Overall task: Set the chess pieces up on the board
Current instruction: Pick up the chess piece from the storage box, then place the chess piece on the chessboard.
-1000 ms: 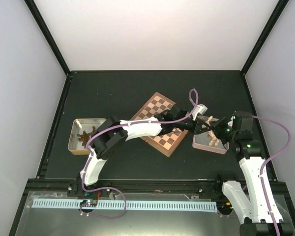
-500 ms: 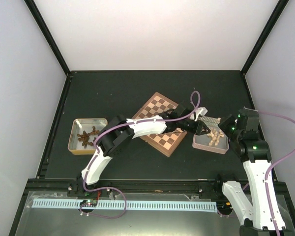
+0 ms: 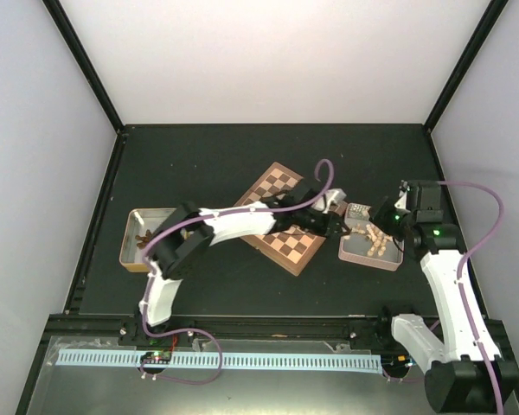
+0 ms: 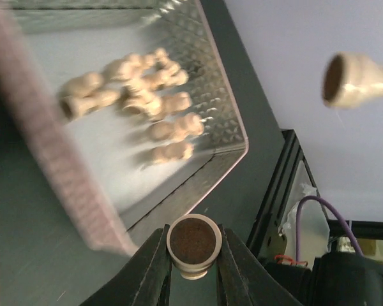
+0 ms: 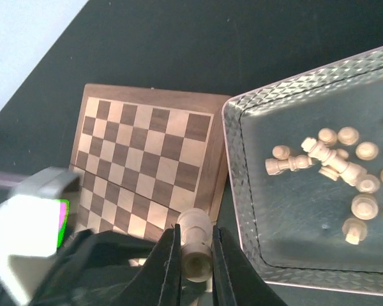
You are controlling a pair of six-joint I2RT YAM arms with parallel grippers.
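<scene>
Dark matte tabletop (image 3: 208,156) is enclosed by pale, evenly lit walls (image 3: 277,52). Black frame posts (image 3: 83,65) are noted at corners. Near edge (image 3: 268,389) is possibly brushed metal; view soft.

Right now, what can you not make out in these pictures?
- Left wrist view: pale pieces in the grey tray are motion-blurred; kinds unreadable.
- Top view: left arm covers part of the yellow tray.
- Right wrist view: that arm hides the board at its lower corner.
</scene>
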